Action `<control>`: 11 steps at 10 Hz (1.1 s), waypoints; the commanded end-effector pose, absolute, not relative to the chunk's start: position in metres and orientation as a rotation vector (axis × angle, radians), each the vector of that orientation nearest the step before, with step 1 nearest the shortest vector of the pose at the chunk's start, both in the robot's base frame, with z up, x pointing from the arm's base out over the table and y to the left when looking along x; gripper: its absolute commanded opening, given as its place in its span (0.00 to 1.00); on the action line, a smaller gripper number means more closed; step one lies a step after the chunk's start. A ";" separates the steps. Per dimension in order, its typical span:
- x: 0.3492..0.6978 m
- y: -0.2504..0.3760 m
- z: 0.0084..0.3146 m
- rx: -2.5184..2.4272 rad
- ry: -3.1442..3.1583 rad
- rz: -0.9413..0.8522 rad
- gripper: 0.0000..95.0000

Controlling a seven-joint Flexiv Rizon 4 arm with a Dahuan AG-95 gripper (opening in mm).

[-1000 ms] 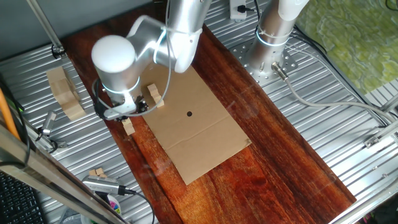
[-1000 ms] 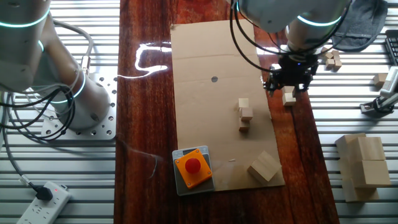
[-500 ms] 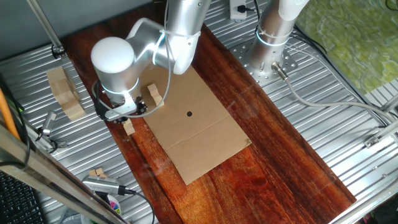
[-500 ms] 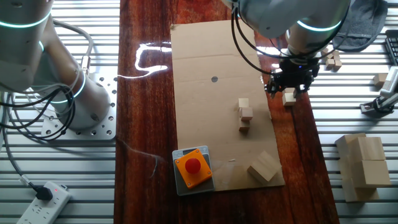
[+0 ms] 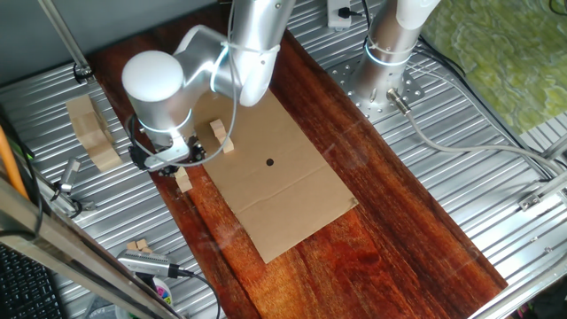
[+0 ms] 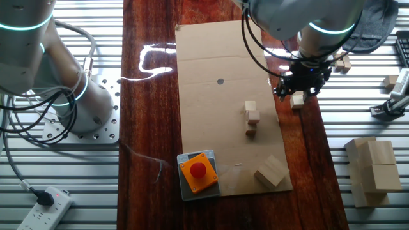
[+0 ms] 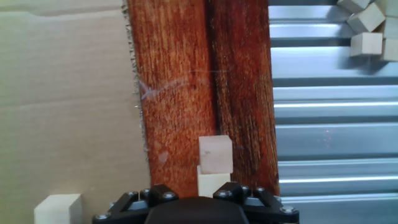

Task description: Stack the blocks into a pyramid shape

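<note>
Blocks (image 7: 215,154) lie end to end on the wooden tabletop (image 7: 186,74) under the claw (image 6: 298,91); its spread unclear; descending off-centre could shift them.

Silver-white arm (image 5: 239,53), rounded white joint cap, black screwed pincer (image 7: 198,205)

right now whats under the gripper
Two small blocks lie end to end on the dark wood strip beside the cardboard. The nearer block is partly covered by the gripper, so its near end and the fingertips cannot be seen.
</note>
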State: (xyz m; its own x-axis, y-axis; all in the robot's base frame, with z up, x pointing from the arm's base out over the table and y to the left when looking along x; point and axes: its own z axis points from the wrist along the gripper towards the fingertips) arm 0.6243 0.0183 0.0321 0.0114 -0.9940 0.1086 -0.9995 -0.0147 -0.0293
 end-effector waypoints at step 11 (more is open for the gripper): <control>0.627 0.017 0.021 2.198 -2.173 0.155 0.40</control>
State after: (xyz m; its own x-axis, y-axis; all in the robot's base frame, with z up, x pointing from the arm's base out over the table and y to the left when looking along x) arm 0.6273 0.0168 0.0199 0.0089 -0.9945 0.1040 -0.9992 -0.0128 -0.0375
